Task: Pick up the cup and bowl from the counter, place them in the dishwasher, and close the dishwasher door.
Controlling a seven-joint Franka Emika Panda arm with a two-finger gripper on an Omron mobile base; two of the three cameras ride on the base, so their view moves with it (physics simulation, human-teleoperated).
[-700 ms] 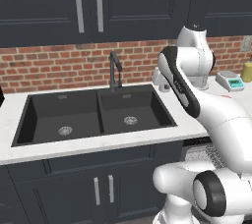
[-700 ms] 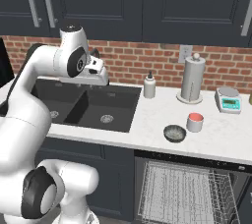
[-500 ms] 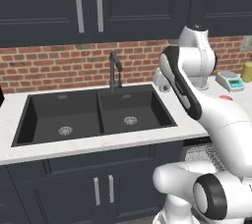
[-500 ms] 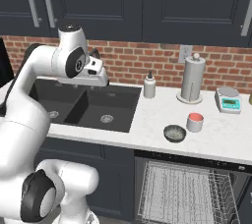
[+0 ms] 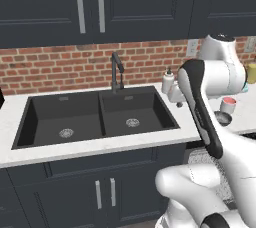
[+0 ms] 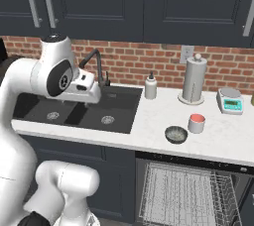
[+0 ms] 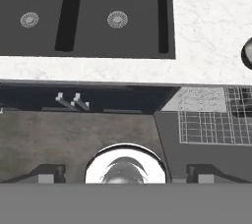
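The counter [image 6: 149, 126] was white speckled stone with a black double sink [image 6: 79, 111] set into it. The bowl [image 6: 176, 134] lay on it at 3 o'clock from the sink, with the cup [image 6: 197, 123] just beside at its 1 o'clock. A soap bottle [image 6: 151, 86], paper towel holder [image 6: 193, 80] and scale [image 6: 229, 100] stood along the back.

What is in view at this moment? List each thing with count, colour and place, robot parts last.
cup: 1, pale with red top, counter right of sink
bowl: 1, dark grey, beside cup
counter: 1, white speckled
sink: 1 double, black
faucet: 1, black, behind sink
bottle: 1, white, by wall
paper towel holder: 1, grey
scale: 1, teal-faced
dishwasher rack: 1, silver wire, pulled out
gripper: 1, open, fingertips dark
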